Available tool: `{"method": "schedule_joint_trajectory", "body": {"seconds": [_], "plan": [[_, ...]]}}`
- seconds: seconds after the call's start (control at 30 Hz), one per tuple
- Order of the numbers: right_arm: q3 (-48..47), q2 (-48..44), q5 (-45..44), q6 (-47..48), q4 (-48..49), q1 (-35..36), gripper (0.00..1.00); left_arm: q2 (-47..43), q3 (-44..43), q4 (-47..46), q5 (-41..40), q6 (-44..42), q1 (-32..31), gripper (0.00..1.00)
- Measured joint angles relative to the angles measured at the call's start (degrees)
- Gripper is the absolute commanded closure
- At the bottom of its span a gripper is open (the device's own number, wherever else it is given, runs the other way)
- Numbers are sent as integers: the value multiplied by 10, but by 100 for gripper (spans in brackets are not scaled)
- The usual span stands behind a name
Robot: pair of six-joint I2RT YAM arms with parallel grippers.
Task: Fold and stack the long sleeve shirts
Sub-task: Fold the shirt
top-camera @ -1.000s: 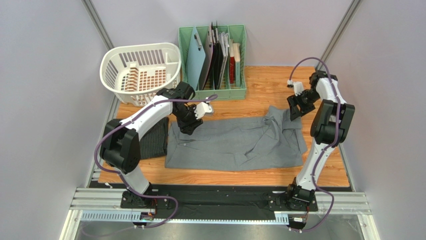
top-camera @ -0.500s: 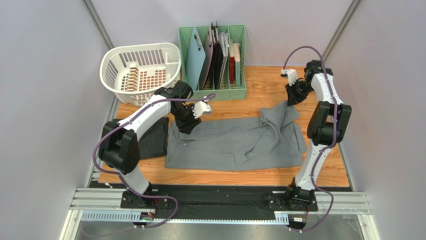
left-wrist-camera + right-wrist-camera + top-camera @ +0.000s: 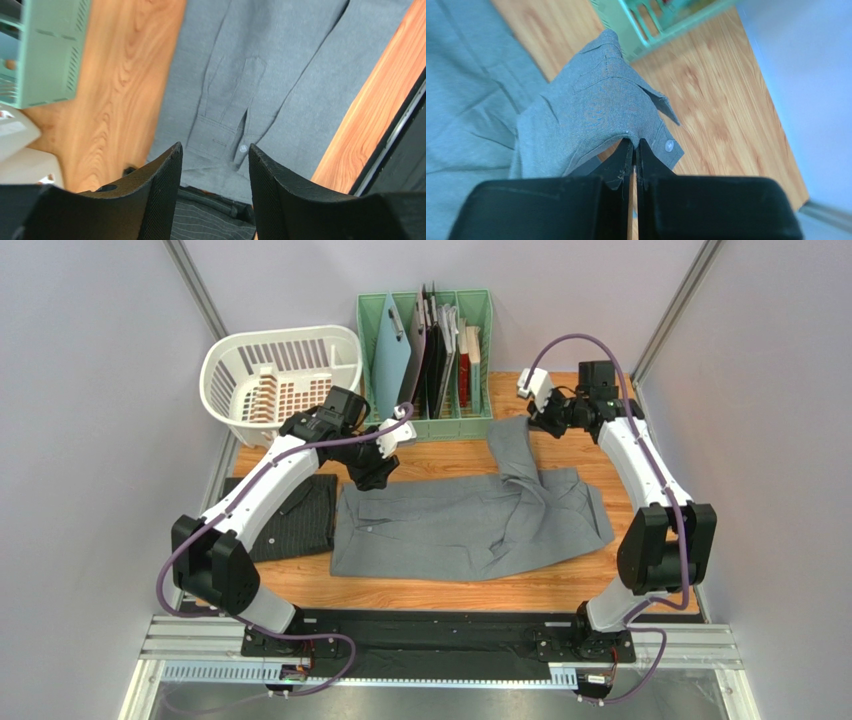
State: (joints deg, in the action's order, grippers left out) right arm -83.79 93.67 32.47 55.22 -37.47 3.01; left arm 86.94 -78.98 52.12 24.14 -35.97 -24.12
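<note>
Top view, grey shirt: the grey shirt (image 3: pixel 450 530) lay spread flat across the middle of the table (image 3: pixel 450 595), collar end toward 3 o'clock. One sleeve (image 3: pixel 512 450) was raised off the cloth near its 1 o'clock corner.
Top view, pinstriped shirt: the pinstriped shirt (image 3: pixel 300 518) lay folded on the table at 9 o'clock of the grey shirt, touching its edge.
Top view, left fingers: the left fingers (image 3: pixel 372 472) hung over the grey shirt's 10 o'clock corner. Their gap could not be read from here.
Top view, right fingers: the right fingers (image 3: pixel 535 422) were at the top of the raised sleeve, which hung from them down to the cloth.
Top view, surroundings: a white basket (image 3: pixel 215 365) stood at the table's 11 o'clock corner. A green file rack (image 3: pixel 440 427) stood at 12 o'clock with folders upright in it.
Left wrist view, fingers: spread apart, nothing between them, clear of the cloth.
Left wrist view, cloth: the grey shirt filled the view from 12 to 2 o'clock. A flat cuff (image 3: pixel 220 140) with a pale button lay in line with the gap. Pinstriped cloth showed at 6 o'clock, the rack at 10 o'clock, and bare wood at 9 and 4 o'clock.
Right wrist view, fingers: pressed together, pinching the edge of the raised sleeve at its end.
Right wrist view, cloth: a small button (image 3: pixel 669 145) sat just at 3 o'clock of the tips. The sleeve draped toward 9 o'clock onto the rest of the grey shirt. The rack was blurred at 12 o'clock, with bare table at 3 o'clock.
</note>
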Motion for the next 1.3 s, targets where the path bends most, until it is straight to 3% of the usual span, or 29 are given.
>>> {"method": "schedule_joint_trajectory", "body": {"seconds": [0.27,0.33,0.37,0.4,0.47,0.6,0.7,0.93,1.1,1.3], "plan": [[232,-160,59,144,70,73,90,-62,20,-46,36,19,0,38],[282,-206,71,177,77,80,85,-68,29,-64,54,32,0,27],[308,-233,77,196,84,83,57,-69,34,-75,64,40,0,26],[328,-257,83,209,93,87,43,-69,38,-87,72,49,0,20],[366,-302,93,233,105,94,26,-66,53,-123,100,67,-2,18],[410,-363,96,247,109,113,27,-38,68,-191,127,74,-31,17],[403,-370,59,196,104,118,33,-6,70,-226,129,55,-81,17],[337,-362,-2,63,-9,25,46,116,24,-245,122,-19,-180,13],[352,-336,-9,23,-63,-1,48,215,-65,-244,107,-39,-188,9],[372,-265,-11,4,-73,-58,44,226,-76,-249,116,-85,-184,8]]}}
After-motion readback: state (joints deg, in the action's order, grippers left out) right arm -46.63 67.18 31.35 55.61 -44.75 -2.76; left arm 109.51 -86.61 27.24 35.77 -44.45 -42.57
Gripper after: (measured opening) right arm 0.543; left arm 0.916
